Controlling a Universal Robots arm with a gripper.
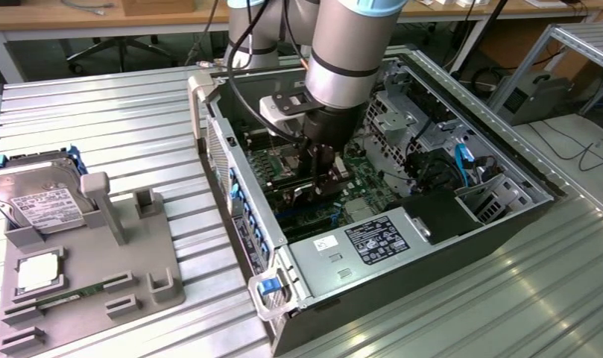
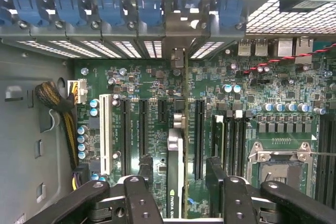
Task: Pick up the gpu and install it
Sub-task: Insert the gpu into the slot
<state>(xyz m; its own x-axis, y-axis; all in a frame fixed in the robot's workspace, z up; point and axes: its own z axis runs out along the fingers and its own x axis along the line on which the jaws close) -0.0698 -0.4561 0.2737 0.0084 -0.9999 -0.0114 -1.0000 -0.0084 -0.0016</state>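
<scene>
ngl the gpu (image 2: 175, 153) is edge-on so its face can't be seen, its near end runs off the frame behind the claw (image 2: 179, 169), and the power supply label (image 1: 379, 239) print is way too tiny to read.

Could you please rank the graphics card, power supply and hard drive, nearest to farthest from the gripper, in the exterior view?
1. Graphics card, right at the gripper.
2. Power supply, inside the case.
3. Hard drive, outside the case, exterior view's left.
</scene>
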